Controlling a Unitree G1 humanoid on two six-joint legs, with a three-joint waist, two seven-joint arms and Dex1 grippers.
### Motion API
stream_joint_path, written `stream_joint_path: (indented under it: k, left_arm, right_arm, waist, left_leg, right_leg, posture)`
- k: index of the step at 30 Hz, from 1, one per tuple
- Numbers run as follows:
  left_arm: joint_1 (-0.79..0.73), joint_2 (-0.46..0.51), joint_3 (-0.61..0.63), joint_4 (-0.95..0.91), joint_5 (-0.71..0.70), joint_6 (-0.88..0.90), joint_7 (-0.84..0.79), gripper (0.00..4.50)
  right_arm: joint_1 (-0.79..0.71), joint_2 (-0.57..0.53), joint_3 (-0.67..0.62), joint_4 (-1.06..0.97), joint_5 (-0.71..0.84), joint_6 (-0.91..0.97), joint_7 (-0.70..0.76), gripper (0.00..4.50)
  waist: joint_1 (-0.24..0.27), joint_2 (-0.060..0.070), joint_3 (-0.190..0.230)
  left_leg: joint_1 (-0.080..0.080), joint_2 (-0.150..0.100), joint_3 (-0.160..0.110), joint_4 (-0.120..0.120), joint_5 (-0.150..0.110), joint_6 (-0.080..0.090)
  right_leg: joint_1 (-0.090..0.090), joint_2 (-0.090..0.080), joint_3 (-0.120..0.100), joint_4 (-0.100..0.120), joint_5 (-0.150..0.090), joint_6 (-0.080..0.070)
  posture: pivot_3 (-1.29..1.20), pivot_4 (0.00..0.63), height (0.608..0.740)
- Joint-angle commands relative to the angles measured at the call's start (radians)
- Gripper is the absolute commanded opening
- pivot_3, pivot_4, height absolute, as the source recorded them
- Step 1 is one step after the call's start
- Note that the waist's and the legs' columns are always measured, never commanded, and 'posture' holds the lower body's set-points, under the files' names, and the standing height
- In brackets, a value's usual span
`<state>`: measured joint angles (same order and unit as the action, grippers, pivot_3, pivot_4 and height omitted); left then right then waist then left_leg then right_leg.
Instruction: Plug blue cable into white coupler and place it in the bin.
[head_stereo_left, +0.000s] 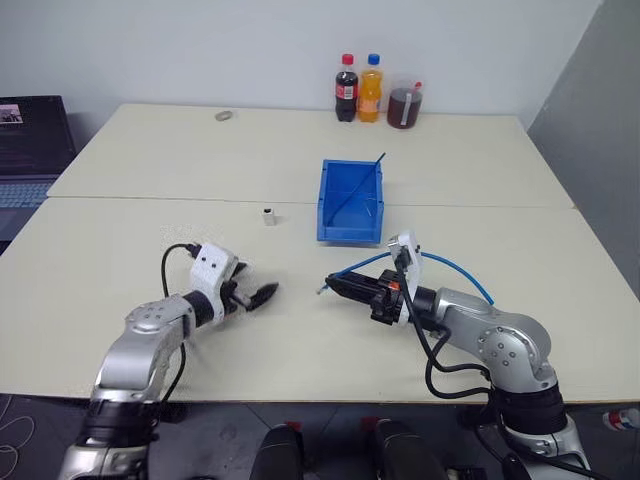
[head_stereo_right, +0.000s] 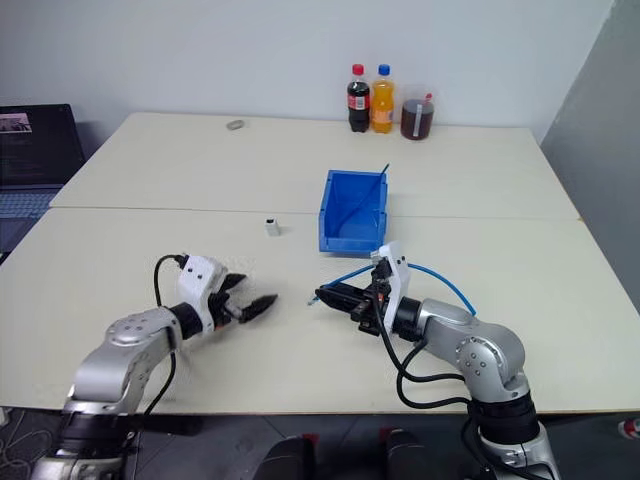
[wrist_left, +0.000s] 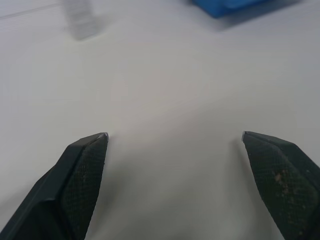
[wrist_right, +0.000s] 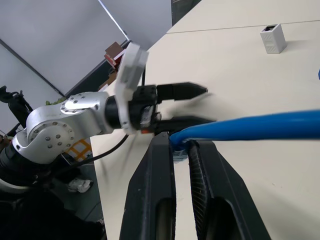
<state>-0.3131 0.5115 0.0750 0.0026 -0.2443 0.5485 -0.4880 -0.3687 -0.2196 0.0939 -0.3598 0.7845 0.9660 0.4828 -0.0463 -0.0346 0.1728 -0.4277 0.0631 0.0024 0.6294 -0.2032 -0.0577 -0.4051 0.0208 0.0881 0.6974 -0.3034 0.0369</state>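
The left gripper (head_stereo_left: 262, 294) is seen low over the surface (head_stereo_left: 300, 140), its jaws spread wide with nothing between them. In the left wrist view the two fingers (wrist_left: 82, 165) are set well apart above bare surface. The right gripper (head_stereo_left: 333, 283) is pointed toward the left one, jaws clenched on the cable (head_stereo_left: 462, 268) near one end. In the right wrist view the cable (wrist_right: 260, 126) is pinched between the fingers (wrist_right: 155, 190), with its plug at the fingertips. From the grip, the cable is looped back over the right wrist and down toward the surface on the robot's right. The two grippers are kept apart, a gap of bare surface between them.

The coupler (head_stereo_left: 268, 215) is stood upright on the surface, alone, near the seam between the two tabletops, just left of the bin (head_stereo_left: 350, 225) and beyond both grippers. It is touched by neither. In the right wrist view the coupler (wrist_right: 273, 38) is shown with its dark socket facing up.

The bin is placed at mid-surface. A thin dark rod (head_stereo_left: 360, 183) is leaned inside it, the top end sticking out past the far rim. Two bottles (head_stereo_left: 372, 90) and a jug are lined up at the far edge. A small grey object (head_stereo_left: 223, 116) is lying far left of them. A laptop (head_stereo_left: 30, 150) is seen off the left side.
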Motion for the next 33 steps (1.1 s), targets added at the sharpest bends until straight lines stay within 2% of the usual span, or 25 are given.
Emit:
stream_joint_path:
  k: [1,10,16,26,29,33]
  left_arm:
    - [-0.142,-0.060,0.000,0.079,0.048,0.066,0.132,4.50]
    - [-0.363,-0.140,0.006,0.393,0.115,0.023,0.255,4.50]
    - [-0.525,-0.183,-0.019,0.681,0.168,-0.102,0.282,4.50]
    - [-0.646,-0.221,-0.023,0.926,0.200,-0.249,0.287,4.50]
    - [-0.661,-0.221,-0.020,0.962,0.205,-0.280,0.290,4.07]
    - [-0.666,-0.220,-0.017,0.989,0.209,-0.302,0.291,3.11]
  right_arm:
    - [-0.024,-0.002,0.008,-0.004,-0.015,-0.036,0.021,0.11]
    - [-0.034,0.005,0.002,0.004,-0.029,-0.049,0.015,0.11]
    - [-0.027,0.015,-0.001,-0.008,-0.029,-0.050,0.002,0.11]
    - [-0.023,0.021,0.002,-0.012,-0.031,-0.049,-0.006,0.11]
    - [-0.021,0.021,0.003,-0.013,-0.031,-0.049,-0.006,0.11]
    - [-0.019,0.022,0.004,-0.013,-0.033,-0.050,-0.006,0.11]
  waist:
    - [0.001,-0.001,0.000]
    - [-0.003,-0.001,0.000]
    - [0.011,-0.001,0.000]
    - [0.015,-0.001,0.000]
    - [0.015,-0.001,0.000]
    - [0.014,-0.001,0.000]
  left_leg:
    - [0.000,0.000,0.000,0.000,0.000,0.000]
    - [-0.001,0.000,0.000,0.000,0.000,0.000]
    - [-0.002,-0.001,-0.001,0.001,0.000,0.000]
    - [-0.003,-0.001,-0.001,0.000,0.000,0.000]
    - [-0.003,-0.001,-0.001,0.000,0.000,0.000]
    - [-0.003,-0.001,-0.001,0.000,0.000,0.000]
  right_leg:
    - [0.000,0.000,0.000,0.000,0.000,0.000]
    - [0.000,0.000,0.000,-0.001,0.003,-0.004]
    - [-0.001,0.000,-0.002,-0.001,0.003,-0.004]
    - [-0.001,0.000,-0.002,-0.001,0.003,-0.004]
    - [-0.001,0.000,-0.002,-0.001,0.003,-0.004]
    - [-0.001,0.000,-0.002,-0.001,0.003,-0.004]
  posture:
    - [0.00,0.150,0.740]
    - [0.00,0.150,0.740]
    - [0.00,0.150,0.740]
    - [0.00,0.150,0.740]
    - [0.00,0.150,0.740]
    - [0.00,0.150,0.740]
